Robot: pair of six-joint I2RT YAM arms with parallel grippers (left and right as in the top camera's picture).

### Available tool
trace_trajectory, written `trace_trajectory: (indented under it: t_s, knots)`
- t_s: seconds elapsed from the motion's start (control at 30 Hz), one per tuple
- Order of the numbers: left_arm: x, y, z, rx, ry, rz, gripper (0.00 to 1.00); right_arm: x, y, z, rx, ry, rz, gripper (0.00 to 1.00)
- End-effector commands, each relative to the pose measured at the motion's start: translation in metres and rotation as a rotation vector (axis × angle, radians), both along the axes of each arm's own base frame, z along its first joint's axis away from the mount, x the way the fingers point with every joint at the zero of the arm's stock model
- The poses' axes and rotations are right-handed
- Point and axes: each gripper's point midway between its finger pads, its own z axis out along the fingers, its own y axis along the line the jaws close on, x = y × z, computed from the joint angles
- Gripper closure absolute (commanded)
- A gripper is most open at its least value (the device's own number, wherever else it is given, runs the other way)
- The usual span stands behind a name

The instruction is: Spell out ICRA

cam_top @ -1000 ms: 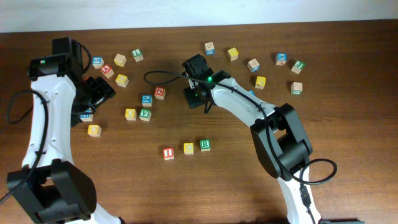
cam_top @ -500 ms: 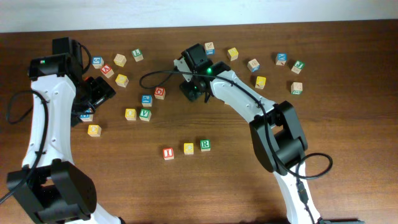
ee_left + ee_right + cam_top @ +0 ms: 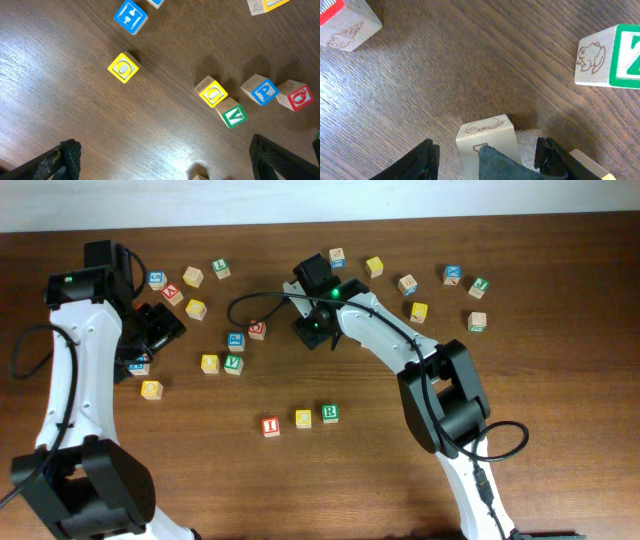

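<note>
Step in hand is fetching the fourth letter: right gripper (image 3: 487,148) stands apart astride a cube (image 3: 485,131), presumably A, so close, lift and set it beside the R cube (image 3: 329,413); left gripper (image 3: 165,152) is wide apart.

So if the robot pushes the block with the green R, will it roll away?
Probably not. The R block is a cube sitting flat on the table, so it should slide, not roll. It looks wooden, so likely stiff and light. Pushed sideways, it might bump the yellow block beside it.
</note>
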Motion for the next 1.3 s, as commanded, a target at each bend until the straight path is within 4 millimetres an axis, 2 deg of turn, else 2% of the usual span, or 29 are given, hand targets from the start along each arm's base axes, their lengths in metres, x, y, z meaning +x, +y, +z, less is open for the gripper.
trace_trajectory:
  t_s: [0.0,0.03,0.23,0.33,0.4,0.5,0.57,0.6,0.73,0.77,0.8,0.97,1.03,1.1,1.13,1.2,1.23,1.27]
  knots:
    - [0.0,0.0,0.006,0.003,-0.018,0.01,0.01,0.004,0.004,0.001,0.021,-0.003,-0.01,0.62]
    - [0.0,0.0,0.006,0.003,-0.018,0.01,0.01,0.003,0.003,-0.002,0.016,0.006,-0.01,0.66]
    - [0.0,0.0,0.006,0.003,-0.018,0.01,0.01,0.012,-0.02,-0.004,-0.1,-0.045,-0.095,0.71]
    - [0.0,0.0,0.006,0.003,-0.019,0.01,0.01,0.019,-0.033,0.001,-0.256,-0.147,-0.136,0.75]
    - [0.0,0.0,0.006,0.003,-0.018,0.01,0.01,0.017,-0.03,0.008,-0.361,-0.227,-0.141,0.75]
    - [0.0,0.0,0.006,0.002,-0.019,0.01,0.01,0.001,-0.013,0.019,-0.487,-0.321,-0.112,0.75]
    - [0.0,0.0,0.006,0.003,-0.018,0.01,0.01,0.001,-0.024,0.02,-0.544,-0.356,-0.178,0.77]
    - [0.0,0.0,0.006,0.002,-0.019,0.01,0.01,0.001,-0.029,0.018,-0.55,-0.356,-0.202,0.77]
    - [0.0,0.0,0.006,0.002,-0.019,0.01,0.01,-0.009,-0.043,-0.018,-0.62,-0.318,-0.188,0.76]
    - [0.0,0.0,0.006,0.003,-0.018,0.01,0.01,-0.011,-0.043,-0.02,-0.623,-0.313,-0.183,0.76]
    - [0.0,0.0,0.006,0.002,-0.019,0.01,0.01,-0.015,-0.038,-0.021,-0.625,-0.31,-0.167,0.71]
    - [0.0,0.0,0.006,0.003,-0.018,0.01,0.01,-0.035,-0.004,-0.021,-0.611,-0.332,-0.095,0.63]
    - [0.0,0.0,0.006,0.003,-0.018,0.01,0.01,-0.047,0.014,-0.025,-0.55,-0.284,-0.056,0.52]
    - [0.0,0.0,0.006,0.002,-0.019,0.01,0.01,-0.049,0.025,-0.01,-0.475,-0.222,-0.073,0.48]
    - [0.0,0.0,0.006,0.003,-0.019,0.01,0.01,-0.048,0.034,0.014,-0.395,-0.162,-0.095,0.43]
    - [0.0,0.0,0.006,0.003,-0.018,0.01,0.01,-0.038,0.035,0.061,-0.24,-0.064,-0.144,0.42]
    - [0.0,0.0,0.006,0.003,-0.019,0.01,0.01,-0.032,0.031,0.078,-0.199,-0.033,-0.043,0.42]
    - [0.0,0.0,0.006,0.002,-0.019,0.01,0.01,-0.029,0.027,0.08,-0.171,-0.008,0.073,0.25]
